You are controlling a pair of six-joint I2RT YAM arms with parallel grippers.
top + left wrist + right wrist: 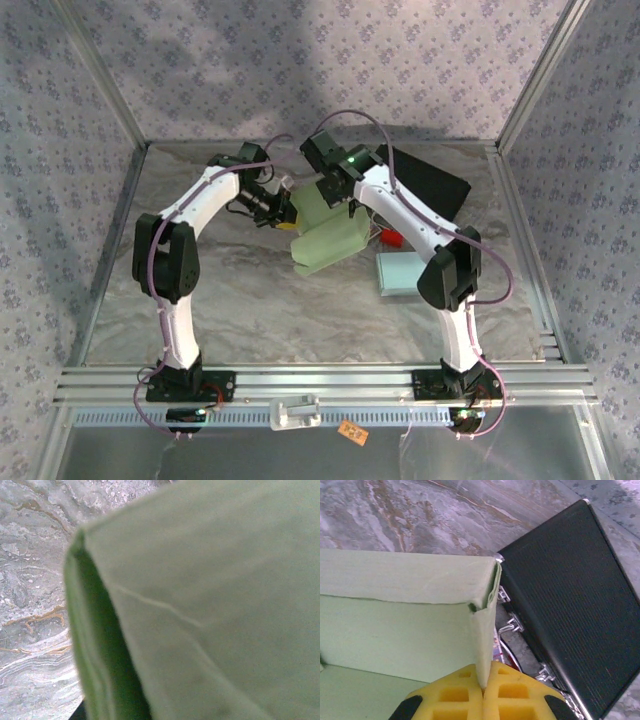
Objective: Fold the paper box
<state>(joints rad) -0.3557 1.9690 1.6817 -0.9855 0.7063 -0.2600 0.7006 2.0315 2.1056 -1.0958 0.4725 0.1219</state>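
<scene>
the paper box [325, 240], pale green and half formed, sits in the middle of the top view over the marbled surface [250, 310], caught between the two wrists; whether it rests flat or is tipped up i cannot tell. the right arm [400, 215] reaches in from the upper right and its jaws are clamped on the box. in the right wrist view the yellow pads [450, 700] meet at bottom centre with the edge of an upright side wall pinched between them, just below the corner where that wall meets the long wall with its turned-over top flap (a corner grip, which looks meant to keep the wall standing while the neighbouring panel is worked). the left arm [190, 215] comes in from the left, its wrist against the box's left end. its jaws are closed right down, but its own view is so close on the paper box [225, 605], with a dark gap between two layers at lower left, that i cannot tell whether paper is caught between them. probably it braces that end so the box does not twist. the black case [570, 595] lies just beside the box, near enough that a swinging flap could catch its latches. a flat pale blue-green piece [400, 272] lies apart, right of centre. the folding looks partway done.
</scene>
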